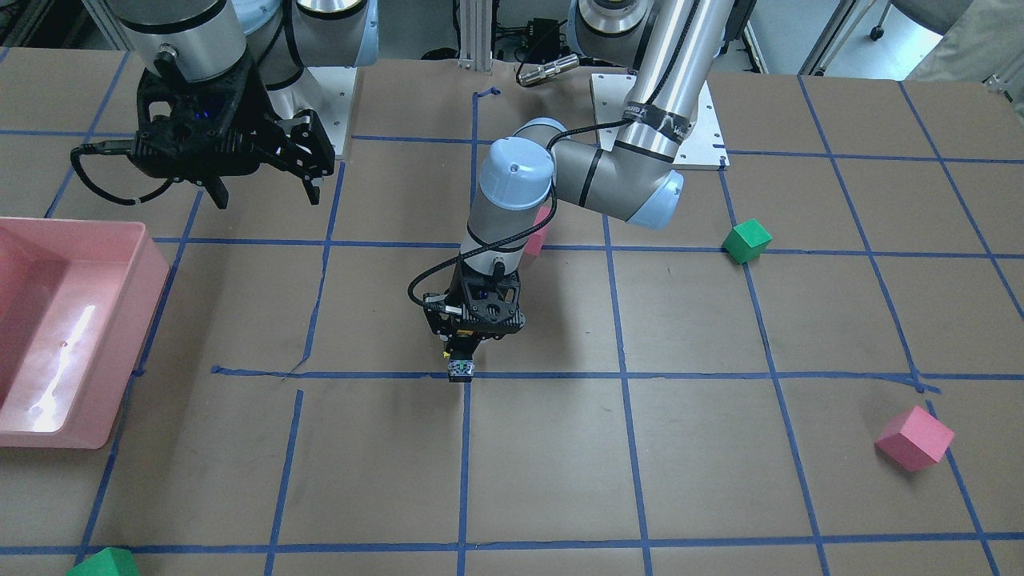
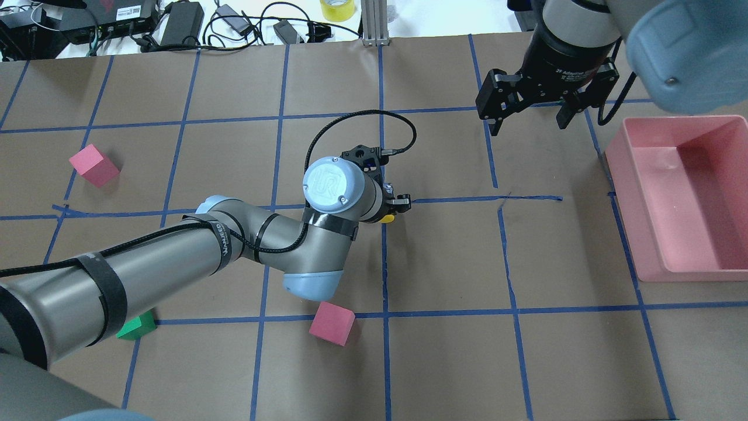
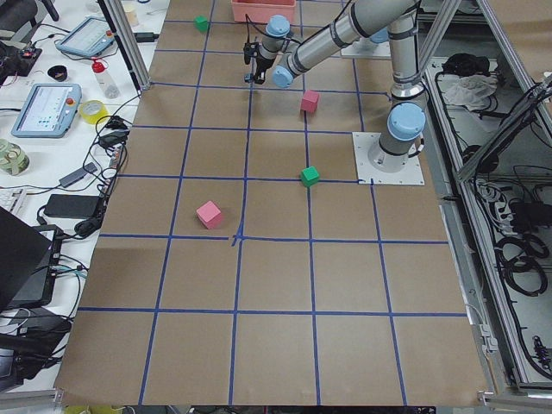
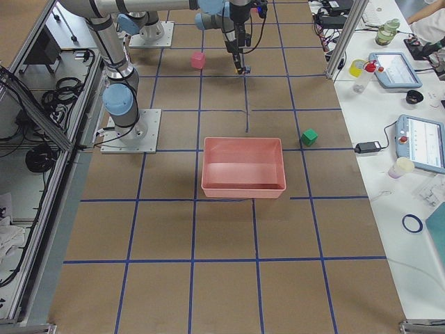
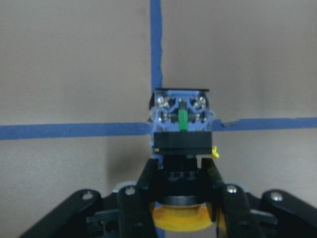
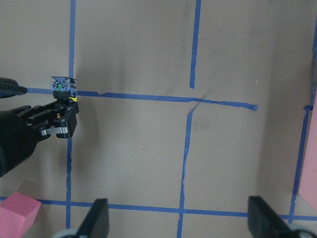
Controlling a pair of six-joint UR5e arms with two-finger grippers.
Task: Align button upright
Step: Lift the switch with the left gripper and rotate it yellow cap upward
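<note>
1. Button (image 5: 182, 126) sits pinched by its black body in the left gripper (image 5: 182, 166), contact block downward, yellow cap toward the wrist, over a central tape crossing (image 5: 155, 130).
2. Right gripper (image 2: 529, 118) hangs spread, holding nothing, far right, near the pink bin (image 2: 648, 222).

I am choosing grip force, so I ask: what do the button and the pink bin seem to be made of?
The button: probably plastic, with yellow cap, matte black body, clear bluish block showing shiny metal screws. The pink bin: likely moulded plastic, smooth and glossy, given the bright glare inside.
</note>
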